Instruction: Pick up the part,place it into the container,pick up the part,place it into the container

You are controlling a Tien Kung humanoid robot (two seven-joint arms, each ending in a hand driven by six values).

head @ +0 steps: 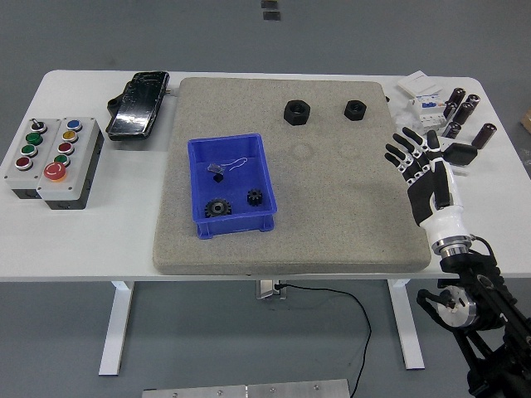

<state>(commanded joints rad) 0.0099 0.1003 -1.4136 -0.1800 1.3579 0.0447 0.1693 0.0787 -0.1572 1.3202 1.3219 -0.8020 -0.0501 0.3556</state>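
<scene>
Two black hex nuts lie on the grey foam mat (332, 215) near its far edge: a larger one (297, 111) and a smaller one (356, 109) to its right. A blue bin (233, 184) sits on the mat's left half and holds two black gears (218, 208) (255, 197) and a small black part (216, 175). My right hand (417, 158) hovers over the mat's right edge, fingers spread, palm facing the camera, empty. It is below and right of the smaller nut. The left arm is out of view.
A button box (52, 159) stands at the table's left. A black device (138, 104) lies beside the mat's far left corner. White parts (421, 95) and dark cylinders (465, 112) crowd the far right corner, close behind my hand.
</scene>
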